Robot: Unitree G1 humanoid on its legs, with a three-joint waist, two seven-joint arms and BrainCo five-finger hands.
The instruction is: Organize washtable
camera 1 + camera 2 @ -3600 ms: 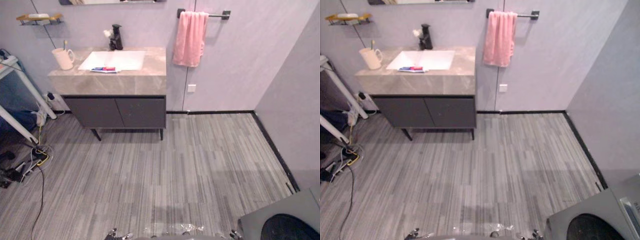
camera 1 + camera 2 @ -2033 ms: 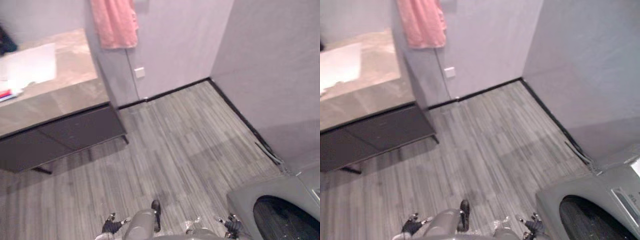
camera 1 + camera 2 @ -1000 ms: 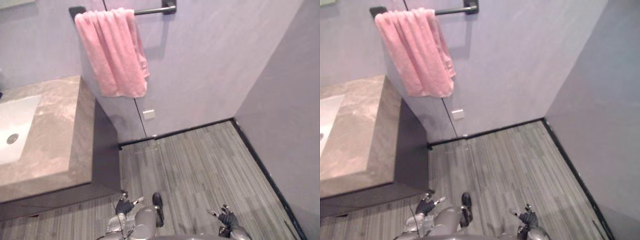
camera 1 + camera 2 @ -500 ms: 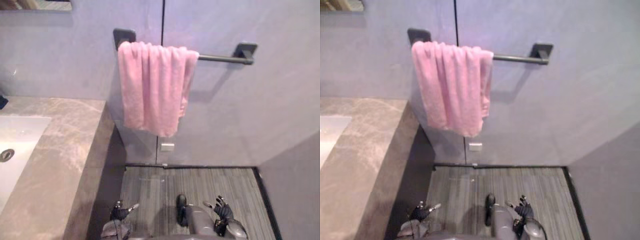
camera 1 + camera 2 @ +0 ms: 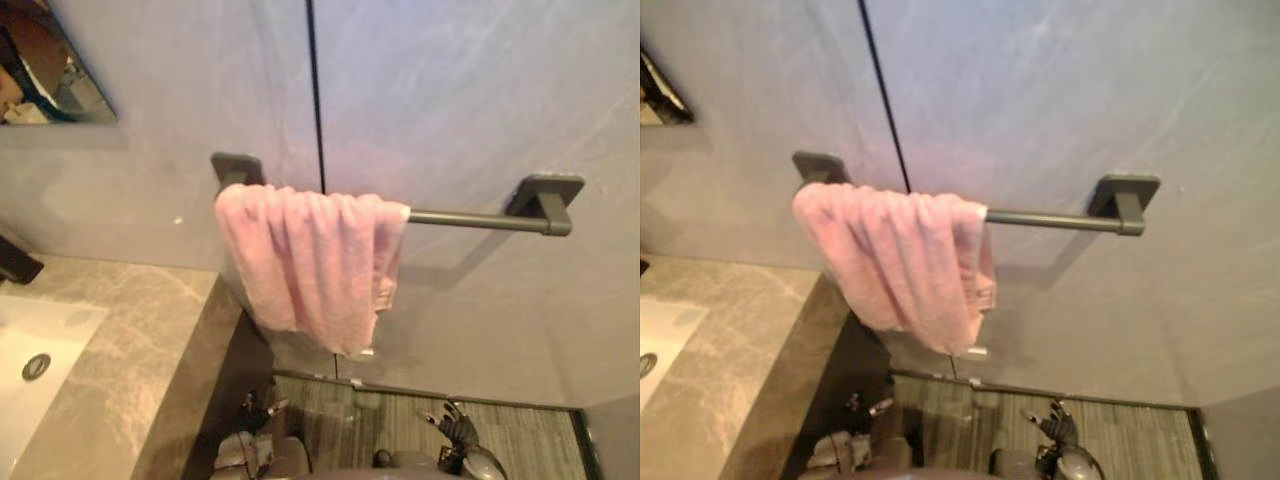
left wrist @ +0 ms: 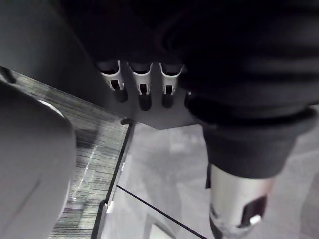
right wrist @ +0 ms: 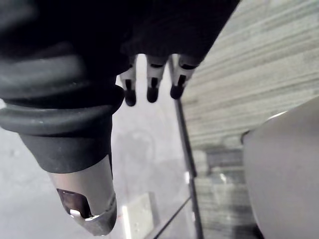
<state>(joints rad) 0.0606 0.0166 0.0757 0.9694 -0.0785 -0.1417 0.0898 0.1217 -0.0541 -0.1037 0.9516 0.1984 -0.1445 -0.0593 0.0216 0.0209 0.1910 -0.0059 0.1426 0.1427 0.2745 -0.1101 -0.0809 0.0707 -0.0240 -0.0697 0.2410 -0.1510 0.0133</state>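
The grey marble washtable (image 5: 150, 380) runs along the lower left, with its white sink (image 5: 40, 335) at the picture's edge. A pink towel (image 5: 310, 265) hangs bunched on the left end of a dark wall rail (image 5: 470, 218), just right of the washtable. My left hand (image 5: 256, 410) hangs low beside the washtable's dark end, open and empty; the left wrist view shows its fingers (image 6: 142, 92) straight. My right hand (image 5: 456, 425) hangs low over the striped floor, also open with nothing in it, fingers (image 7: 149, 88) relaxed in the right wrist view.
A mirror corner (image 5: 45, 75) shows at the upper left and a dark tap (image 5: 15, 262) at the left edge. The grey wall (image 5: 450, 100) stands close ahead. A white socket plate (image 5: 977, 351) sits on the wall below the towel.
The camera has moved closer to the wall and tilted up, so the towel and rail sit lower and larger. Both hands stay low and empty.
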